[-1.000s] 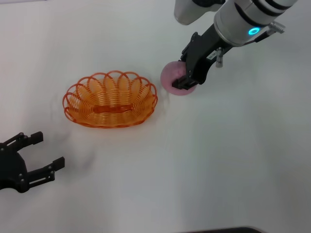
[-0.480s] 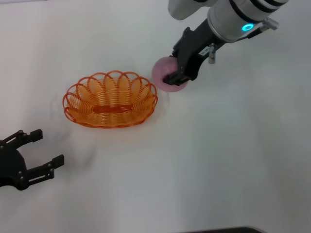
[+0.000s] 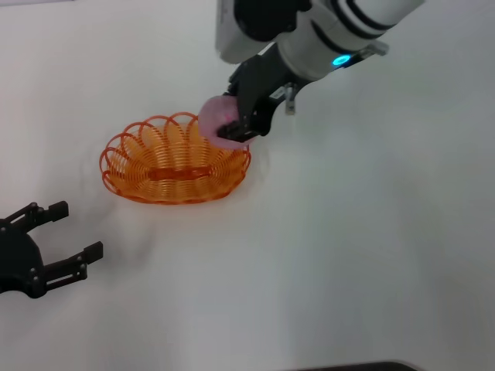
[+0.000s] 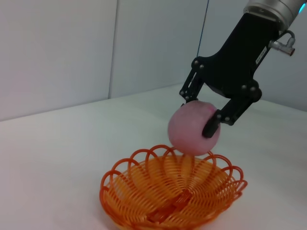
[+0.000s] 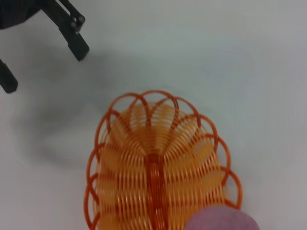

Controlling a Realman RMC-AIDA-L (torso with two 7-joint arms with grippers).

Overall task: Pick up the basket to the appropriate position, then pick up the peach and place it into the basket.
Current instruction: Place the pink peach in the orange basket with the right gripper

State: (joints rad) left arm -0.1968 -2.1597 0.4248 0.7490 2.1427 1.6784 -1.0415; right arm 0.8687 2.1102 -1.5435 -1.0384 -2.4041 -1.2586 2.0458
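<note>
Peach (image 3: 218,124) pinched between the black fingers (image 4: 211,125) of the right gripper (image 3: 236,127), held in the air just above the right end of the basket (image 3: 175,158). In the left wrist view the pink fruit (image 4: 193,128) hangs clear of the scalloped rim (image 4: 225,165), with a small gap between its underside and the wire loops, so it is not resting inside. The right wrist view shows the basket (image 5: 158,163) directly below, with only the top curve of the peach (image 5: 221,219) visible over the rim at one end.

The orange basket sits flat on the white table (image 3: 348,255), left of centre, its long axis running left to right. The right arm (image 3: 332,35) reaches in from the far right, a blue light lit on its wrist.

The left gripper (image 3: 42,259) sits low at the near left, well apart from the basket, its two black fingers (image 3: 77,261) spread wide and holding nothing. It also appears far off in the right wrist view (image 5: 43,28)
</note>
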